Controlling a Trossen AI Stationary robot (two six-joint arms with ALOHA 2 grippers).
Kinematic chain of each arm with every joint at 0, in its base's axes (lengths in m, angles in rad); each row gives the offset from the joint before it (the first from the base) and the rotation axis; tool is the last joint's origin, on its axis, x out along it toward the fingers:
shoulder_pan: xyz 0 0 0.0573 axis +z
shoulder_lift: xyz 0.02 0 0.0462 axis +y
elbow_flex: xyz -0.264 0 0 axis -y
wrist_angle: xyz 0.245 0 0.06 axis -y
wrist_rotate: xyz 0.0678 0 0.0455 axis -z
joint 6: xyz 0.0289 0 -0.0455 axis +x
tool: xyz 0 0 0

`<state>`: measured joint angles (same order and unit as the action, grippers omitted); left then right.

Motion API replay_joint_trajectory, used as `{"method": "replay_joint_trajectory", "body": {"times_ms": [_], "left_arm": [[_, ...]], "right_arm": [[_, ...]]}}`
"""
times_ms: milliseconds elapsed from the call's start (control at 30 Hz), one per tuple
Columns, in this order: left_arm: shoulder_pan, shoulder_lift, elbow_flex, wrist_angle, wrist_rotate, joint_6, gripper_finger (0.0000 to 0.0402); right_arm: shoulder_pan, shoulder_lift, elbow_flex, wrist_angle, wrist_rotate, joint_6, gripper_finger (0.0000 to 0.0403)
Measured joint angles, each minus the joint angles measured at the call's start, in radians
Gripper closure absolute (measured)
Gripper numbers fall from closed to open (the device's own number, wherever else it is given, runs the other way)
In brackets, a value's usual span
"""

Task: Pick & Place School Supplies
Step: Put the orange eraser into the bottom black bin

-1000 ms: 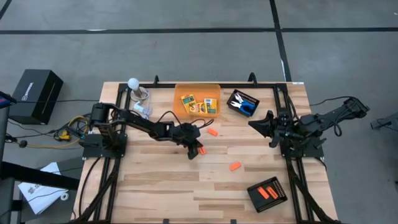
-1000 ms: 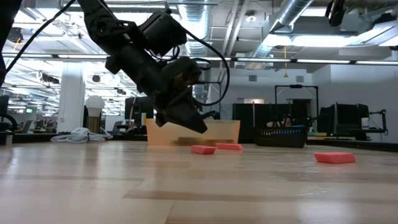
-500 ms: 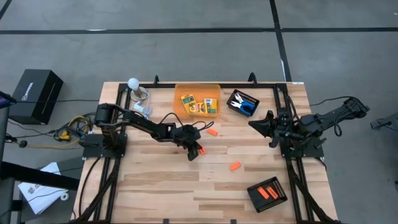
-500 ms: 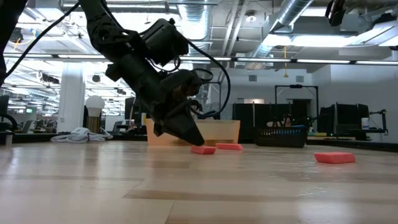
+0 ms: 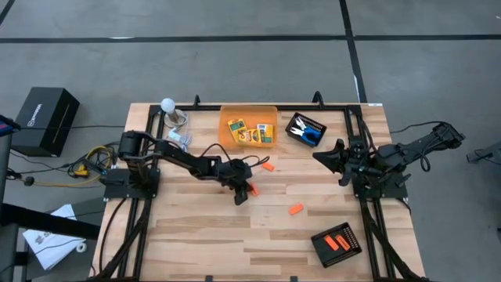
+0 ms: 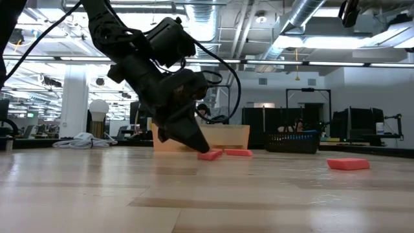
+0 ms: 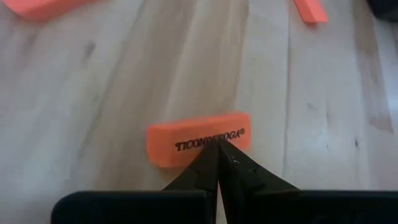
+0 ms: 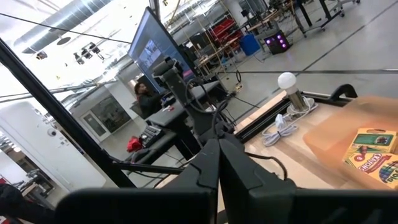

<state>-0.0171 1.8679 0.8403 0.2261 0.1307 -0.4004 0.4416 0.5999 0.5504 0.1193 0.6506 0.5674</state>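
The left gripper [image 7: 217, 142] is down at the tabletop with its jaws pressed fully together, tips meeting in a point right at the near edge of an orange eraser [image 7: 199, 138], holding nothing. That eraser lies flat on the wood, a little way out from the translucent orange bin [image 5: 228, 129] on the side nearer the table's middle. From overhead, a second eraser [image 5: 268, 166] sits closer to the bin, a third [image 5: 295, 209] lies farther out toward the centre, and the yellow-and-green crayon boxes [image 5: 249, 131] are already inside the bin.

Now, that eraser looks like a light, rubbery block with printed lettering on top: grippy rather than slick, firm enough not to crush, nothing fragile about it. Being so low and flat, it will likely skid if nudged from one side. I'd say the fingers need to spread and straddle its short width, pinching the two long faces near the middle.

The right gripper [image 8: 217, 163] waits well away from the bin at the table's right side, closed and empty.
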Motion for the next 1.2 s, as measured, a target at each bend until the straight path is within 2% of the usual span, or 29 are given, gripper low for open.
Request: {"method": "replay_joint_trajectory", "body": {"times_ms": [500,700,1200], "left_arm": [[-0.004,-0.003,-0.072,0.043,0.038,-0.079,0.0402],[0.001,-0.070,-0.050,0.098,-0.028,-0.100,0.0401],[0.041,-0.040,-0.035,0.096,-0.034,-0.053,0.0401]], "right_arm": [[0.000,0.000,0.000,-0.033,-0.019,0.001,0.0403],[-0.001,0.000,0.000,-0.037,-0.024,0.006,0.0403],[-0.057,0.000,0.000,-0.037,-0.090,0.001,0.0403]]}}
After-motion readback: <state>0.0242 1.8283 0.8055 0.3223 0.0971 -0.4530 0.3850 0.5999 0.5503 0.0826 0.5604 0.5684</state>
